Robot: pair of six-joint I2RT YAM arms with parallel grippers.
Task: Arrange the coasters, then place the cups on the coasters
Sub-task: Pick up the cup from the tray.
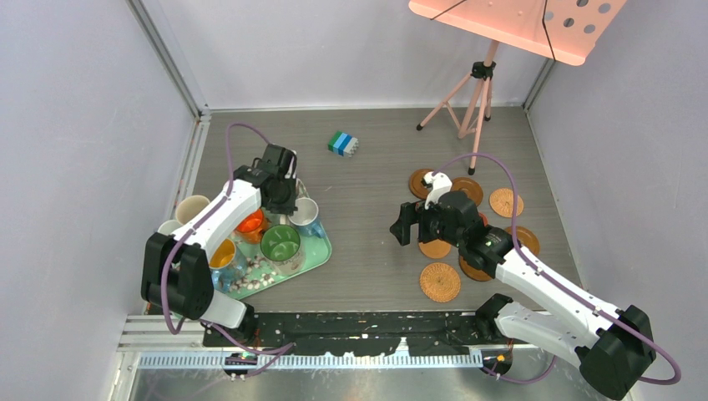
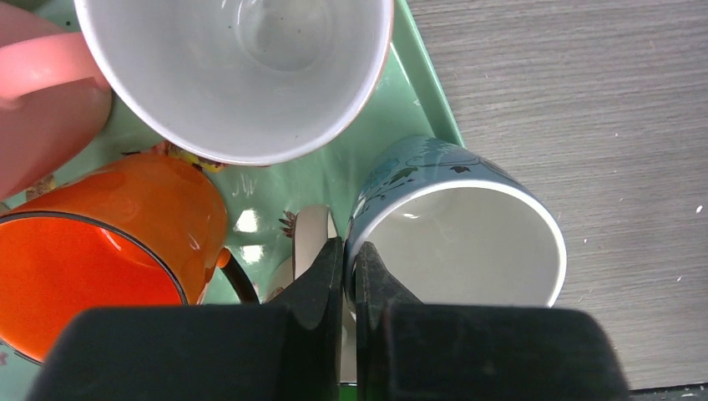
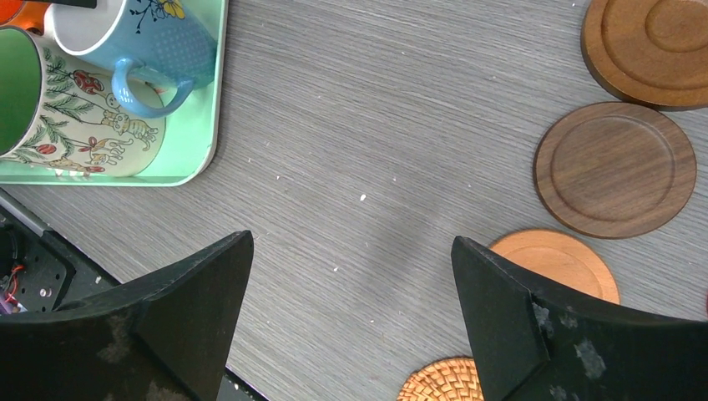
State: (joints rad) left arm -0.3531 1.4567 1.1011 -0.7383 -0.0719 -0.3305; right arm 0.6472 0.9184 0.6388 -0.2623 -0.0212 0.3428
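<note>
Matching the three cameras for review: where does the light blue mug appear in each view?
Top external: light blue mug at the mint-green tray's far right corner, beside the left claw.
Left wrist: lower centre-right, its rim pinched by the shut claw.
Right wrist: top left, handle toward the camera.
Shared landmark: the mint-green tray.

Mugs point(image 1: 280, 242) stand upright, crowded at nine o'clock; the light blue mug point(image 2: 455, 242) has its rim pinched. Round coasters point(image 1: 440, 281) lie flat, scattered at three o'clock.
</note>
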